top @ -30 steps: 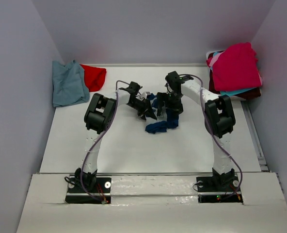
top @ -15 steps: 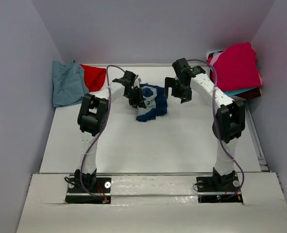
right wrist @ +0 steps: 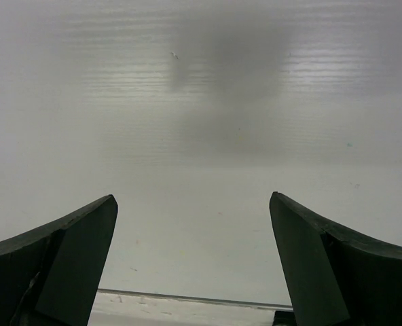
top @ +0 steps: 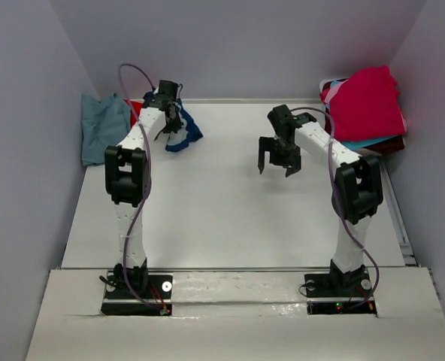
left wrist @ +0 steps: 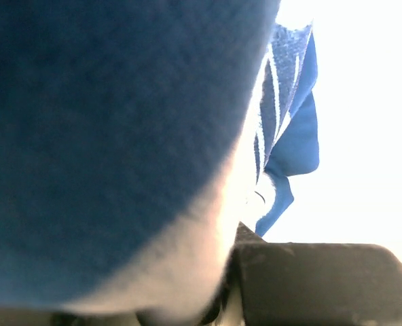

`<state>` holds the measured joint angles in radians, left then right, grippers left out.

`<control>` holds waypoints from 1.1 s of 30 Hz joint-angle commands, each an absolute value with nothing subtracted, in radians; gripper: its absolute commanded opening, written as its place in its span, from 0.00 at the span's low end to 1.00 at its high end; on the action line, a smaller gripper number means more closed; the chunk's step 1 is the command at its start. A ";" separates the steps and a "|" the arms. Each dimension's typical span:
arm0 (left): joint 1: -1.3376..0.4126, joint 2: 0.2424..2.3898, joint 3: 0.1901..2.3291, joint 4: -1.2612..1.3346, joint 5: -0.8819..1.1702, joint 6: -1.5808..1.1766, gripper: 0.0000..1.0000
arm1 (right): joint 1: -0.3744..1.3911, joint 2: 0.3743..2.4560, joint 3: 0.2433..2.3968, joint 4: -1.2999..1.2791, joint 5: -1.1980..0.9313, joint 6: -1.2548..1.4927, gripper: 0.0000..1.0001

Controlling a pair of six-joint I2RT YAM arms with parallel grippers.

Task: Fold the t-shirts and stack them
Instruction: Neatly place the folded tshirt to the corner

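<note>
Dusty blue-grey cloth t-shirt lies rumpled and spread; red cloth t-shirt peeks out just right of it; navy cloth t-shirt hangs bunched beyond that; magenta cloth t-shirt tops turquoise t-shirt and maroon t-shirt, piled well apart to its right.

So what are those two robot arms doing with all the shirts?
They are sorting t-shirts to fold and stack. The left hand is gripping a bunched-up navy t-shirt at the far left of the table, right next to a blue-grey t-shirt lying there. The right hand is wide open and holds nothing, hanging over the middle of the table. A messy pile with a magenta t-shirt on top waits in the far right corner.
</note>
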<state>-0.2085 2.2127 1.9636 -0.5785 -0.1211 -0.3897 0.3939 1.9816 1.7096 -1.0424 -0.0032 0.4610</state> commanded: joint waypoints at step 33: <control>0.196 2.146 1.925 -0.535 -0.198 -0.460 0.73 | 0.394 1.980 1.640 -1.011 -0.095 0.465 1.00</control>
<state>0.1802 2.1845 1.9327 -0.5461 -0.1871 -0.4297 0.3935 1.9759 1.6035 -1.0359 -0.0792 0.4744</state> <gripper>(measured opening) 0.623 0.998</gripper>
